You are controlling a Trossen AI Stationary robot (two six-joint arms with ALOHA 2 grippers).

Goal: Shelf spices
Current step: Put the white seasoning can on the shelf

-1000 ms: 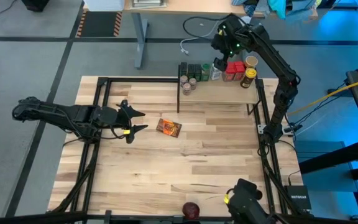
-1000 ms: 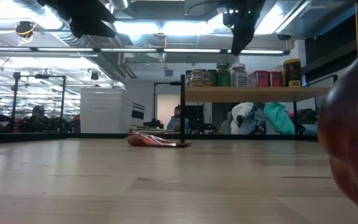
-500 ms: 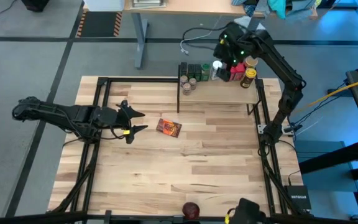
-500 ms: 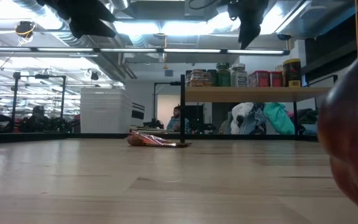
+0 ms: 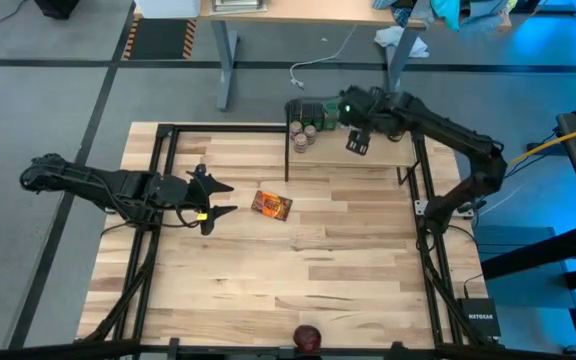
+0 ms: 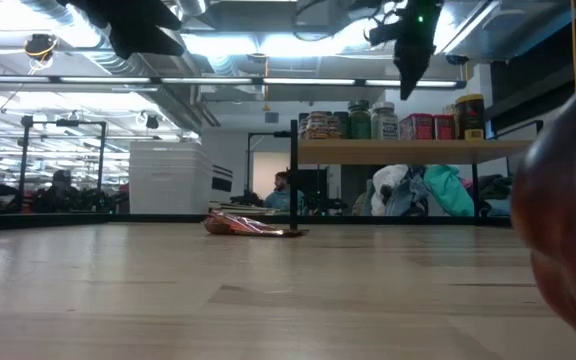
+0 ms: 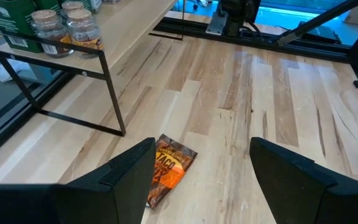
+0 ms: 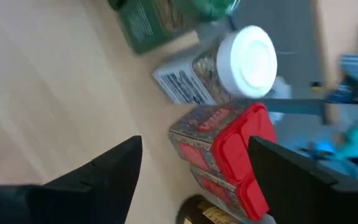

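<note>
**Right tool over shelf, packet on counter**

Right tool (image 5: 359,143) hangs above the small light-wood shelf with black metal posts (image 5: 383,152), fingers spread, nothing between them; its wrist view shows a white-capped bottle (image 8: 244,62) touching red-lidded boxes (image 8: 238,149), green packs beside; jars (image 5: 305,131) cluster at the shelf's other end; orange-red flat packet (image 5: 272,204) lies on the pale plank counter (image 5: 298,270), close to shelf; left tool (image 5: 218,197) waits near the packet, fingers open, empty; dark red round object (image 5: 308,337) at the counter's near edge.
</note>
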